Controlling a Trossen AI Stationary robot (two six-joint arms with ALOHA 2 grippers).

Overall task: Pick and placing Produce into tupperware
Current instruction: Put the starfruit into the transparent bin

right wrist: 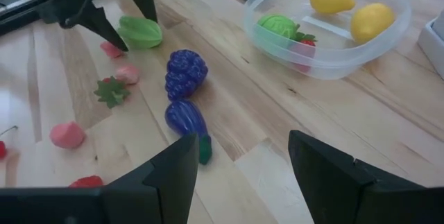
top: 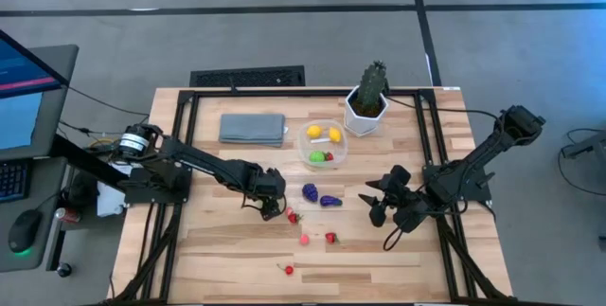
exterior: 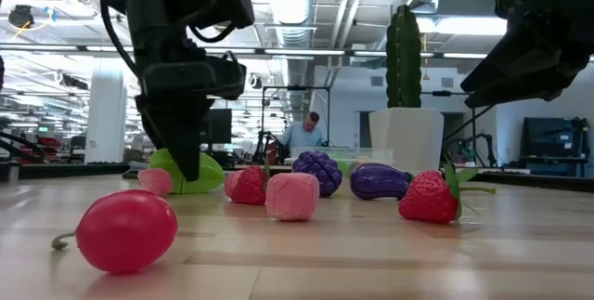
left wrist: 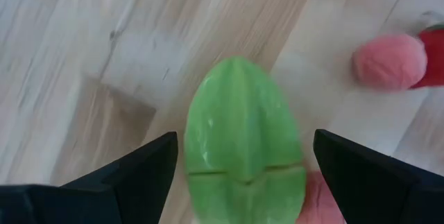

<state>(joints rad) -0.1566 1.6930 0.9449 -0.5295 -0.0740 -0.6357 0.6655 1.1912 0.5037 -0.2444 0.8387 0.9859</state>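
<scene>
Now the left end effector (left wrist: 239, 165) stands open around a green starfruit (left wrist: 241, 141) at frame centre – the right end effector (right wrist: 239, 165), lower right, is open too.

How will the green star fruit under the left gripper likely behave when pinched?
The green star fruit has ridged, tapering sides, so it may twist or squirt out between the open left gripper fingers. It looks like light, stiff plastic lying loose on the smooth wooden table, so a nudge probably slides it.
</scene>
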